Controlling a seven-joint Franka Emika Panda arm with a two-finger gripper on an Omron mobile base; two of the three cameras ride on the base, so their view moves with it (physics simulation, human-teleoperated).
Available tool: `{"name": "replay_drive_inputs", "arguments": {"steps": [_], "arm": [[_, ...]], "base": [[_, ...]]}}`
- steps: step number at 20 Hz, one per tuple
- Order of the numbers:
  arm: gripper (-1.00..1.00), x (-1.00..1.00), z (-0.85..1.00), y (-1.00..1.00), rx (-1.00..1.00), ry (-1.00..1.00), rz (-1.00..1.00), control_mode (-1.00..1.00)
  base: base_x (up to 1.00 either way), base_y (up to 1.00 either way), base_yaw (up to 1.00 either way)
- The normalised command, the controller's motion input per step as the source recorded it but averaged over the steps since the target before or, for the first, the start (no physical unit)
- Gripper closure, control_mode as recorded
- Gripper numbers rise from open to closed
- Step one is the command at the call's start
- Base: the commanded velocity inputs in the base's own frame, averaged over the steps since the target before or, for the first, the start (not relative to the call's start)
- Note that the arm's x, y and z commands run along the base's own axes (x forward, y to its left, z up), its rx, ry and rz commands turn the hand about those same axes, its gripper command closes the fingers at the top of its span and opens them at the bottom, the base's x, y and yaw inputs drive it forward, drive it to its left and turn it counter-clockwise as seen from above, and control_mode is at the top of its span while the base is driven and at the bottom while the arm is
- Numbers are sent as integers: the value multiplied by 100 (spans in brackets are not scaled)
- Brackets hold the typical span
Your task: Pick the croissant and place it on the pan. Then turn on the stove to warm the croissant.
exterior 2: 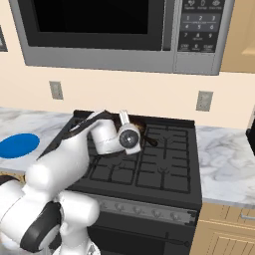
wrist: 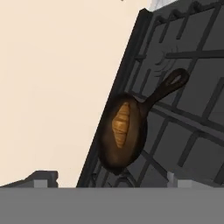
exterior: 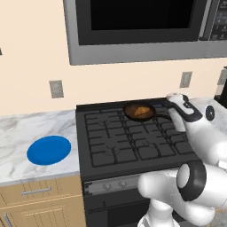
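Note:
The croissant [wrist: 121, 124], a small golden-brown pastry, lies inside the dark round pan [wrist: 127, 153] on the stove [exterior: 133, 142]. The pan [exterior: 138, 111] sits on the back burner with the croissant [exterior: 142, 111] in it, its thin handle [exterior: 162, 116] pointing right. My gripper [wrist: 113, 180] hangs above and apart from the pan, open, with nothing between its fingertips [wrist: 42, 178]. In the left base view my white hand [exterior: 182, 108] hovers just right of the pan, over the handle. In the right base view the hand [exterior 2: 124, 137] covers most of the pan.
A silver strip of knobs [exterior: 116, 182] runs along the stove front. A flat blue plate [exterior: 48, 150] lies on the marble counter [exterior: 26, 128] to the left. A steel microwave [exterior: 142, 26] hangs over the stove. More marble counter [exterior 2: 224, 159] lies to the right.

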Motion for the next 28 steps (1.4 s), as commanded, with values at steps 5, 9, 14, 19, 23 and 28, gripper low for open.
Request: {"name": "replay_drive_inputs", "arguments": {"steps": [5,9,14,19,23,28], "arm": [[-100,-74,19,-10,0,0,0,-100],[-100,-76,17,-16,0,0,0,-100],[-100,-89,13,-31,4,0,0,-100],[-100,-89,8,-32,6,0,0,-100],[-100,-79,0,-21,2,-1,0,-100],[-100,-80,0,-16,0,-1,0,-100]], "base": [[0,0,0],[0,0,0],[0,0,0],[0,0,0],[0,0,0],[0,0,0]]}}
